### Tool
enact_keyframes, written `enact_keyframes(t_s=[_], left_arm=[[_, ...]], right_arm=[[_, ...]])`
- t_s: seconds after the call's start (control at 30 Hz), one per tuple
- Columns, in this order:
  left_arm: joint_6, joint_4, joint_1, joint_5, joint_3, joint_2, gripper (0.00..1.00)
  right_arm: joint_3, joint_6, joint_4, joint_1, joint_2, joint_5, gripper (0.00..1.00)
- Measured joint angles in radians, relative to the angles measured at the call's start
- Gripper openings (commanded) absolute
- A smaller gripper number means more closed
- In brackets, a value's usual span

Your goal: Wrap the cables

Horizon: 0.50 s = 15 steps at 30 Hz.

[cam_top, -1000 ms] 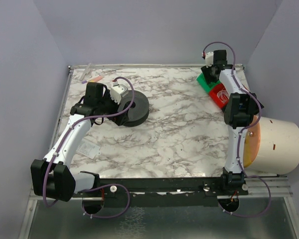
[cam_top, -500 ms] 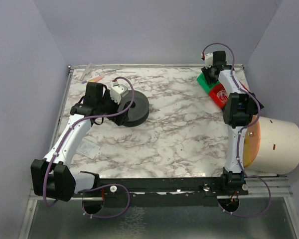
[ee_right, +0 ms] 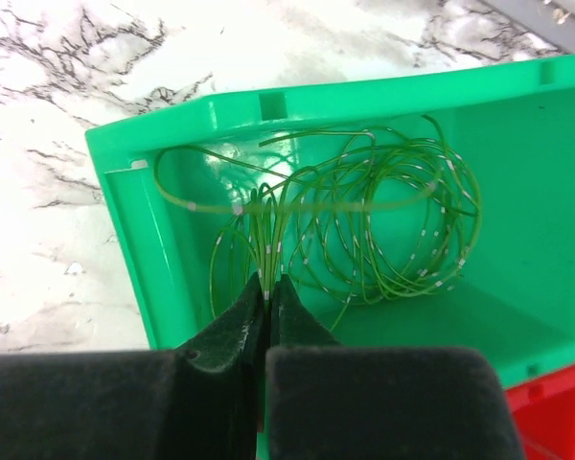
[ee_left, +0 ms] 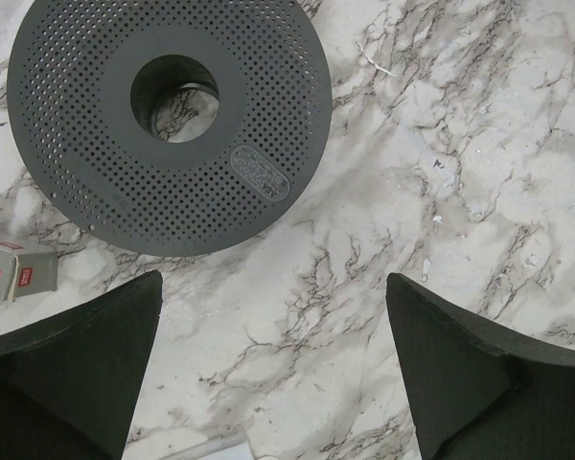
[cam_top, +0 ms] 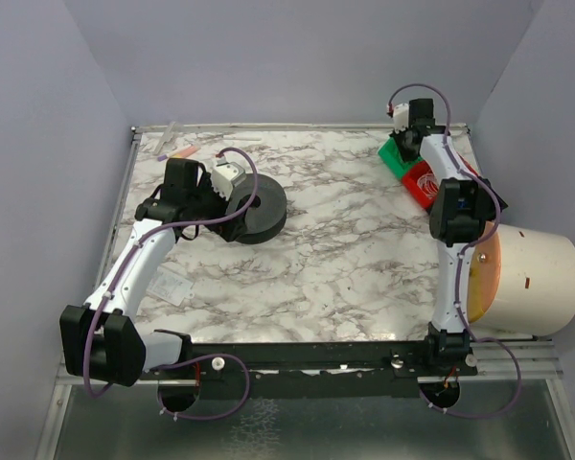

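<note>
With my right claw [ee_right: 266,287] pinched together on a few strands of the cables [ee_right: 364,211], I'm right at the pick-up. The two pads meet with the hair-thin wires running up between them, no gap showing. From there the strands fan out into a loose, springy coil lying on the floor of the green bin [ee_right: 134,240], which sits at the far right corner of the table [ee_left: 441,144] with a red bin [ee_right: 556,407] tight against it. Whether I've caught the whole bundle or only a handful of loops, I can't tell from here.

Across the table, my left claw [ee_left: 273,326] hangs wide apart, holding nothing, high above the marble beside the black spool [ee_left: 168,115].

So the step in hand, as I read it, is getting the coil out of the bin. The next move calls for a slow, straight lift clear of the bin wall: wire this thin can slip through the pads or snag on the rim, and the loops may spring apart as they come free.
</note>
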Motion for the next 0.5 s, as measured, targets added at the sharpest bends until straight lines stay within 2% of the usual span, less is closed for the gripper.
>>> enact_keyframes(t_s=[0.13, 0.3, 0.5], left_arm=[[0.000, 0.000, 0.000, 0.000, 0.000, 0.000, 0.99], [0.000, 0.000, 0.000, 0.000, 0.000, 0.000, 0.99], [-0.008, 0.000, 0.000, -0.010, 0.002, -0.001, 0.99]], right_arm=[[-0.003, 0.000, -0.016, 0.001, -0.066, -0.004, 0.01], [-0.029, -0.010, -0.019, 0.032, -0.266, -0.015, 0.00], [-0.068, -0.026, -0.010, 0.173, -0.521, -0.038, 0.01]])
